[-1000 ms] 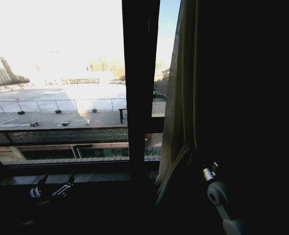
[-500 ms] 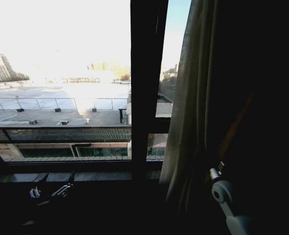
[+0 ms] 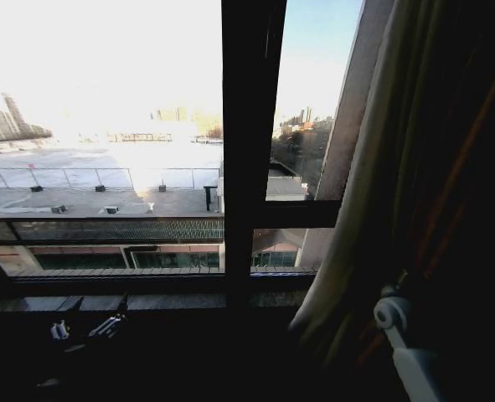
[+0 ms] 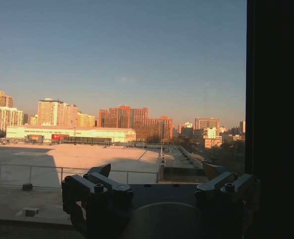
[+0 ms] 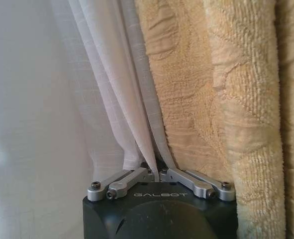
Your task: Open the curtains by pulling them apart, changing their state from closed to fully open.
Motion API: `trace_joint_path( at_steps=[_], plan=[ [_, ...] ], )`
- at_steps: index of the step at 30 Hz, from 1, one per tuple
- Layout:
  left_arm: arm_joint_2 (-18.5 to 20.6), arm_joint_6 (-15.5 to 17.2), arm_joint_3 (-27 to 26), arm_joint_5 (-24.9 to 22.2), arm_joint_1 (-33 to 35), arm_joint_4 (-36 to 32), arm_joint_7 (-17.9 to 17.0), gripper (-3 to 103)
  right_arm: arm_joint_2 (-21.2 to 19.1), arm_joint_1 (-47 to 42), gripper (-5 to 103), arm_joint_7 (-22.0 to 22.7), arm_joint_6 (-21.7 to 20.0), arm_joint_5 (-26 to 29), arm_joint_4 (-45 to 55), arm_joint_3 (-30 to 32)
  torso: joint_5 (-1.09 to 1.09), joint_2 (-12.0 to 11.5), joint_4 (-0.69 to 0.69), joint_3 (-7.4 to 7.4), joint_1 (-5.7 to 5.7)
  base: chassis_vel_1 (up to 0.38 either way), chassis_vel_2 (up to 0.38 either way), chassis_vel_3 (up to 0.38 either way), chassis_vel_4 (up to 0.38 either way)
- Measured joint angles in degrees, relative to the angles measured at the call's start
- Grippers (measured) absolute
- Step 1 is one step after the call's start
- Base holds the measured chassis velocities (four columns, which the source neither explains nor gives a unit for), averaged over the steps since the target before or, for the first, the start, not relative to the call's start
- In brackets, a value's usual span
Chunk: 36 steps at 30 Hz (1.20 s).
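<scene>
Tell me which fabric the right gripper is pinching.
The right gripper pinches the sheer off-white curtain, thin and finely woven, not the thick yellow textured drape beside it.

Over the last second the right curtain panel (image 3: 373, 184) drew farther toward the right of the frame, its edge moving away from the dark window frame bar (image 3: 247, 151). A wider strip of sky and city opened between them. The right gripper (image 5: 158, 174), pinched on a fold of sheer fabric, shifted right with it.

window frame (image 3: 245, 151) dark, upright | rooftop w/ railing (image 3: 96, 177) | bldgs (image 4: 137, 122) far | textured beige drape (image 5: 226, 99)
</scene>
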Motion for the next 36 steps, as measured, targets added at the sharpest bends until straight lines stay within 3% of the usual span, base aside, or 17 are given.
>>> trace_joint_path(
  at_steps=[1, 3, 4, 5, 8, 13, 15, 19, 22, 23, 26, 30, 36],
  plan=[
    [0.0, 0.0, 0.0, 0.0, -0.1, 0.0, 0.0, 100, 0.0, -0.9, -3, -1.4, 0.0, 0.5, 1.1, 0.0, 0.01, 0.0, 0.00, 0.01, 0.00, 0.000, 0.000, 0.000, 0.000],
    [0.1, 0.0, -0.1, -0.1, -0.2, 0.0, 0.0, 100, 0.0, -2.3, 1, -3.4, -0.3, 1.1, 2.5, -0.1, 0.02, 0.0, -0.01, 0.01, 0.00, 0.000, 0.000, 0.000, 0.000],
    [0.1, 0.1, -0.2, -0.2, -0.3, 0.0, 0.0, 100, 0.1, -3.8, 6, -4.8, -0.5, 1.4, 3.8, -0.4, 0.17, 0.0, -0.05, 0.03, 0.00, 0.000, 0.000, 0.000, 0.000],
    [0.2, 0.1, -0.3, -0.4, -0.5, 0.0, 0.0, 100, 0.2, -5.0, 6, -6.0, -0.5, 1.4, 5.9, -0.6, 0.13, 0.0, -0.04, 0.03, 0.00, 0.000, 0.000, 0.000, 0.000],
    [0.4, 0.4, -0.4, -0.8, -1.0, 0.0, -0.1, 100, -0.1, -9.0, 22, -8.4, -1.3, 4.1, 14.2, -2.0, 0.07, 0.0, -0.03, 0.02, 0.00, 0.000, 0.000, 0.000, 0.000],
    [0.8, 1.0, -0.5, -1.6, -1.9, 0.0, -0.5, 100, -1.4, -13.6, 34, -11.6, -3.8, 6.7, 23.2, -3.1, -0.01, 0.0, -0.01, 0.01, 0.00, 0.000, 0.000, 0.000, 0.000],
    [1.4, 2.2, -0.6, -2.7, -2.7, 0.0, -1.4, 100, -1.5, -16.8, 45, -12.5, -4.2, 6.7, 28.3, -4.0, 0.00, 0.0, -0.01, 0.00, 0.00, 0.000, 0.000, 0.000, 0.000],
    [2.4, 4.1, -1.1, -4.6, -4.1, 0.0, -2.2, 100, -0.8, -21.0, 61, -14.2, -4.2, 4.0, 32.9, -5.0, 0.02, 0.0, -0.01, 0.00, 0.00, 0.000, 0.000, 0.000, 0.000],
    [2.7, 4.8, -1.2, -5.3, -4.6, 0.0, -2.7, 100, -0.4, -23.3, 61, -16.9, -4.2, 0.4, 34.2, -5.1, 0.01, 0.0, -0.01, 0.00, 0.00, 0.000, 0.000, 0.000, 0.000],
    [2.8, 5.1, -1.2, -5.4, -4.8, 0.0, -2.7, 100, -0.2, -24.2, 72, -18.0, -4.2, -1.0, 34.4, -5.1, 0.01, 0.0, -0.01, 0.00, 0.00, 0.000, 0.000, 0.000, 0.000],
    [2.8, 5.6, -1.0, -5.6, -5.3, 0.0, -2.8, 100, 0.4, -26.5, 89, -20.7, -4.0, -4.4, 35.1, -5.2, 0.01, 0.0, -0.01, -0.01, 0.00, 0.000, 0.000, 0.000, 0.000],
    [2.7, 5.7, -1.1, -5.6, -5.7, 0.0, -2.6, 100, 0.8, -27.1, 98, -21.4, -3.7, -6.3, 35.4, -5.2, 0.01, 0.0, -0.01, -0.01, 0.00, 0.000, 0.000, 0.000, 0.000],
    [2.4, 6.1, -1.1, -5.6, -5.9, 0.0, -1.9, 100, 0.7, -27.5, 100, -21.8, -3.3, -7.2, 35.7, -5.0, 0.01, 0.0, -0.01, 0.00, 0.00, 0.044, 0.054, -0.046, -0.039]
  ],
)
